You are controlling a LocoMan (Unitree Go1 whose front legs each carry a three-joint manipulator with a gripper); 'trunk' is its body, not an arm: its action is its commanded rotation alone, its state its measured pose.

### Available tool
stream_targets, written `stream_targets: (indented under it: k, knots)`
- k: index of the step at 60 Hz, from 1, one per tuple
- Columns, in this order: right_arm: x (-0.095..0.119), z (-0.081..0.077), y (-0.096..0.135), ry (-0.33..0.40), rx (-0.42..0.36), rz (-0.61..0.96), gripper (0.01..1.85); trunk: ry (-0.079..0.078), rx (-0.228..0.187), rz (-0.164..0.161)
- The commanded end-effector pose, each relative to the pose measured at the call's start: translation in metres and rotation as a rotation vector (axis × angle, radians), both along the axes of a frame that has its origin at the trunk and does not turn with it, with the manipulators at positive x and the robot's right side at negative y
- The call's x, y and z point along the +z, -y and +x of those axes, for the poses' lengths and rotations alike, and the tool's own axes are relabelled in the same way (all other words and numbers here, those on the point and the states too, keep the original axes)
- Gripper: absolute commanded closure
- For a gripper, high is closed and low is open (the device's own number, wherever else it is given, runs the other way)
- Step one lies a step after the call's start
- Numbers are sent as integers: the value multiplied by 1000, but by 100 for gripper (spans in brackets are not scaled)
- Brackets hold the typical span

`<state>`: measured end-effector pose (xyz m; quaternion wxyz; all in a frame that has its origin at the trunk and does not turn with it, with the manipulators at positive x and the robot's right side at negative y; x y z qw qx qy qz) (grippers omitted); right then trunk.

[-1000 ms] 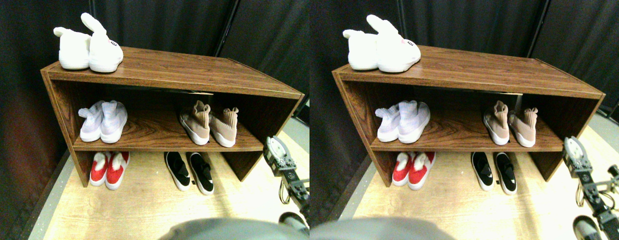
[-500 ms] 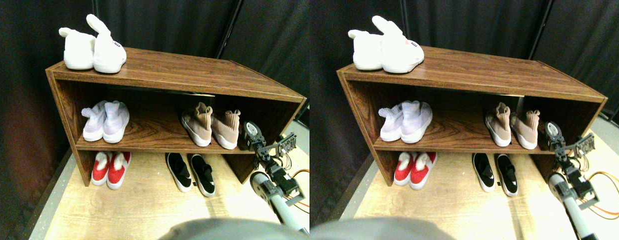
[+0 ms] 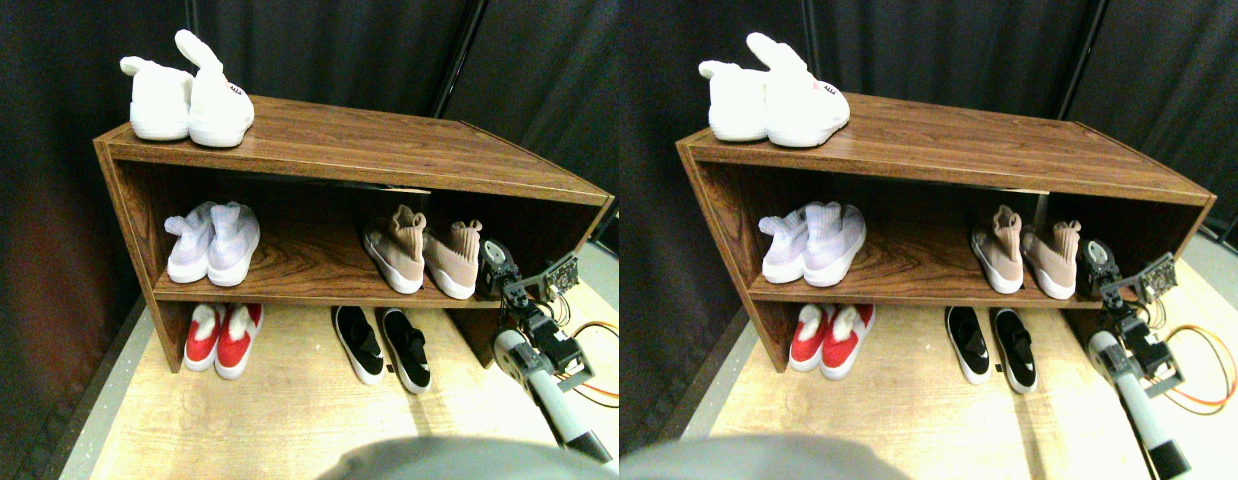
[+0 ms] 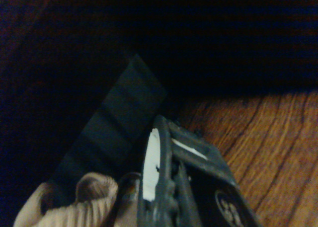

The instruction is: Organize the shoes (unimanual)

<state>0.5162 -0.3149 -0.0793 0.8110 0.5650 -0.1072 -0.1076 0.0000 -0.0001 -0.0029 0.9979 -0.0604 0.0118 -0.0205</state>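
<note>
While the right gripper (image 3: 495, 268), its jaw state impossible to tell, is nosing in at three o'clock of the tan shoes (image 3: 422, 252) on the middle shelf (image 3: 309, 262), it is needing a slow, level nudge.

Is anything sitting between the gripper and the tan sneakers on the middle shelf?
Nothing visible. The right gripper is on the middle shelf right beside the tan sneakers, with no object between them.

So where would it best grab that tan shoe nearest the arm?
Probably by the ribbed sock collar of the right tan shoe, coming from the shelf's open front right, where the gripper already sits. The collar stands upright above the sole, soft and narrow enough to pinch, and the heel faces outward toward the arm.
</note>
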Motion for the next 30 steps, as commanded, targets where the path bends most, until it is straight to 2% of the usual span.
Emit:
stream_targets:
  k: [1,30]
  knots:
    - [7,3,-10,22,17,-7,180,-2,14,-1]
    - [-11,9,-33,-28,56,3,180,-14,18,-11]
